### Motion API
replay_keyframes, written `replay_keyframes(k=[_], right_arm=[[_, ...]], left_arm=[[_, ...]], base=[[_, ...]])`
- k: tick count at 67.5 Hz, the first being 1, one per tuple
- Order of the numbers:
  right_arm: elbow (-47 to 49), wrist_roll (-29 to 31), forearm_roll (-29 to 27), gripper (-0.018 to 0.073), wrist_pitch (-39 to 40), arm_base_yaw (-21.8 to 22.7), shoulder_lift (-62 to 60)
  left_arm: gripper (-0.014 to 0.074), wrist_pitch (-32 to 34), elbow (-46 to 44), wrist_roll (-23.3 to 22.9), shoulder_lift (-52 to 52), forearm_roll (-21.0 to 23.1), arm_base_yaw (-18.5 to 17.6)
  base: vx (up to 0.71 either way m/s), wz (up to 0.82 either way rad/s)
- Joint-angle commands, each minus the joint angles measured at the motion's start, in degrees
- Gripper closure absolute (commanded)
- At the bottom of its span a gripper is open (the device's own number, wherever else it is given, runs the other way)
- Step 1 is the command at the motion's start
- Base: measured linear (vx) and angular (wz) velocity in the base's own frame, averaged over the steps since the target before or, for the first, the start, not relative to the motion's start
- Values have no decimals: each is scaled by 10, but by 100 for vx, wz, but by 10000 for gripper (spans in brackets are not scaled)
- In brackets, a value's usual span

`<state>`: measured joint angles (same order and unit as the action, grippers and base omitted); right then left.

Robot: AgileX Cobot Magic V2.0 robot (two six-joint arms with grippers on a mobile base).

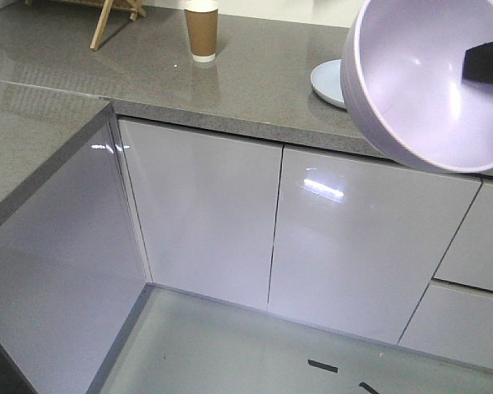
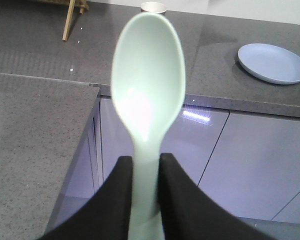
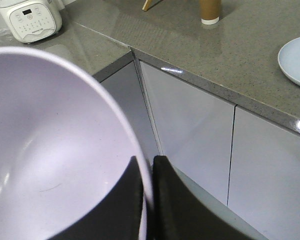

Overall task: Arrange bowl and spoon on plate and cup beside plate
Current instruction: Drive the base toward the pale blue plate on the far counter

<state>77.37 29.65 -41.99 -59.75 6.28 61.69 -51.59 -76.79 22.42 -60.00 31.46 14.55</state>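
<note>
- Bowl (image 1: 427,82), rim pinched in right jaws, hangs tilted: level it over the plate (image 1: 327,82) at right of frame before lowering.
- Spoon (image 2: 147,85), clamped by left jaws, should follow.

Lavender bowl (image 1: 411,90), mint-green spoon (image 2: 149,85), pale blue plate (image 2: 273,63), brown white-rimmed cup (image 1: 201,31), speckled grey countertop (image 1: 255,82), glossy white cabinets (image 1: 205,213)
</note>
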Motion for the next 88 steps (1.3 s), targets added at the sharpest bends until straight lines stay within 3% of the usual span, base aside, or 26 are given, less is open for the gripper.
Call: replay_keyframes(k=[1, 88], right_arm=[[18, 3, -28, 565, 26, 3, -8], [18, 3, -28, 565, 26, 3, -8]], left_arm=[[603, 41, -13, 0, 9, 22, -1], [603, 41, -13, 0, 9, 22, -1]], base=[[2, -8], [4, -6]])
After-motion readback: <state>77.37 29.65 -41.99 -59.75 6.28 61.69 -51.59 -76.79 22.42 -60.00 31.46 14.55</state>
